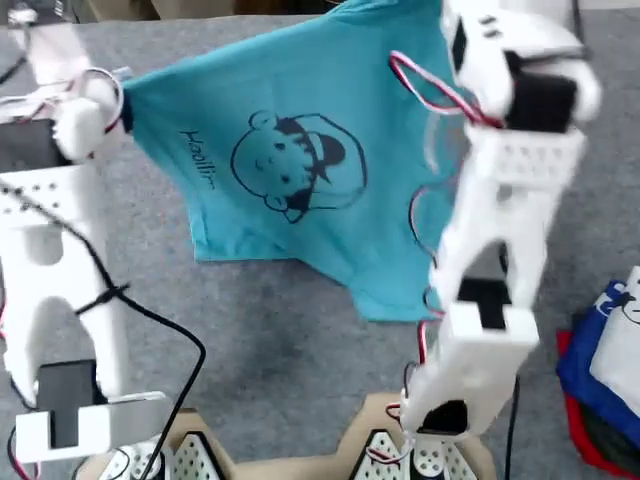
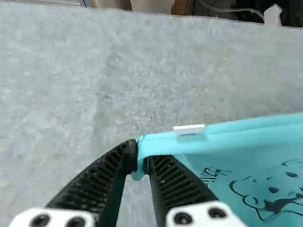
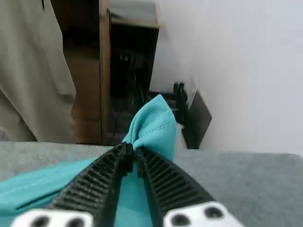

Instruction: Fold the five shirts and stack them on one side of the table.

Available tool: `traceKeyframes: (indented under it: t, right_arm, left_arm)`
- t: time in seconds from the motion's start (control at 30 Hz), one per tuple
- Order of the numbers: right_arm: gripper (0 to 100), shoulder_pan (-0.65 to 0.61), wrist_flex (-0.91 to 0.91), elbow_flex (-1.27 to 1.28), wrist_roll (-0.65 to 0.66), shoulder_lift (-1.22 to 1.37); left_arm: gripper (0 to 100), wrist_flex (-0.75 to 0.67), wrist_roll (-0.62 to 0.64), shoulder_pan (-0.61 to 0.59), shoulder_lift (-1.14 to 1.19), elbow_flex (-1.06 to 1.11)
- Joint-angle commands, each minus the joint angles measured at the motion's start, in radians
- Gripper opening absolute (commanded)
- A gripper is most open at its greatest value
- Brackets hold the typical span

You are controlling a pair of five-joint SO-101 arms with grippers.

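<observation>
Left gripper [image 2: 138, 158]: pinched shut on hem corner of teal shirt [image 1: 300, 190], beside white tag [image 2: 189, 130]. Shirt stretched between both arms over grey table [image 1: 290, 340]. Right gripper [image 3: 133, 153]: clamped on opposite corner. Far right: folded stack [image 1: 600, 375] at table edge.

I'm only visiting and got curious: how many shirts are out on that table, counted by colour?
teal shirt, held up off the table: 1
blue shirt, in the pile: 1
red shirt, in the pile: 1
white shirt, on top of the pile: 1
dark shirt, in the pile: 1
Total: 5
</observation>
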Motion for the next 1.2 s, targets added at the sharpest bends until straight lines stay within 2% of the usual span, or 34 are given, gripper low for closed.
traceKeyframes:
  t: [0.0, 0.17, 0.27, 0.43, 0.53, 0.63, 0.8, 0.9, 0.97, 1.0, 1.07, 1.17]
  right_arm:
    - [0.5, 0.047, -0.193, -0.004, -0.008, 0.142]
    - [0.5, 0.061, -0.351, -0.091, -0.009, 0.329]
    - [0.5, 0.059, -0.356, -0.159, -0.009, 0.410]
    - [1.2, 0.005, -0.166, -0.232, -0.009, 0.475]
    - [10.2, -0.087, -0.051, -0.232, -0.009, 0.501]
    - [20.0, -0.185, -0.012, -0.234, -0.020, 0.556]
    - [15.2, -0.309, -0.008, -0.239, -0.170, 0.661]
    - [13.0, -0.340, 0.014, -0.239, -0.282, 0.705]
    - [13.0, -0.340, 0.060, -0.242, -0.292, 0.714]
    - [12.8, -0.337, 0.101, -0.245, -0.255, 0.711]
    - [12.7, -0.317, 0.216, -0.268, -0.089, 0.694]
    - [12.8, -0.295, 0.374, -0.328, 0.316, 0.676]
  left_arm:
    - [2, -0.307, 0.005, -0.012, 0.042, 0.181]
    - [2, -0.649, 0.006, 0.018, 0.206, 0.272]
    - [2, -0.735, 0.008, 0.037, 0.331, 0.230]
    - [2, -0.598, 0.008, 0.068, 0.458, 0.091]
    - [2, -0.514, 0.008, 0.074, 0.499, 0.032]
    - [2, -0.443, 0.008, 0.071, 0.521, 0.005]
    - [2, -0.315, 0.003, 0.064, 0.521, 0.008]
    - [2, -0.245, 0.005, 0.066, 0.521, 0.008]
    - [2, -0.213, 0.006, 0.068, 0.521, 0.005]
    - [2, -0.201, 0.006, 0.069, 0.521, 0.003]
    - [2, -0.190, 0.006, 0.069, 0.521, 0.005]
    - [2, -0.187, 0.006, 0.064, 0.521, 0.008]
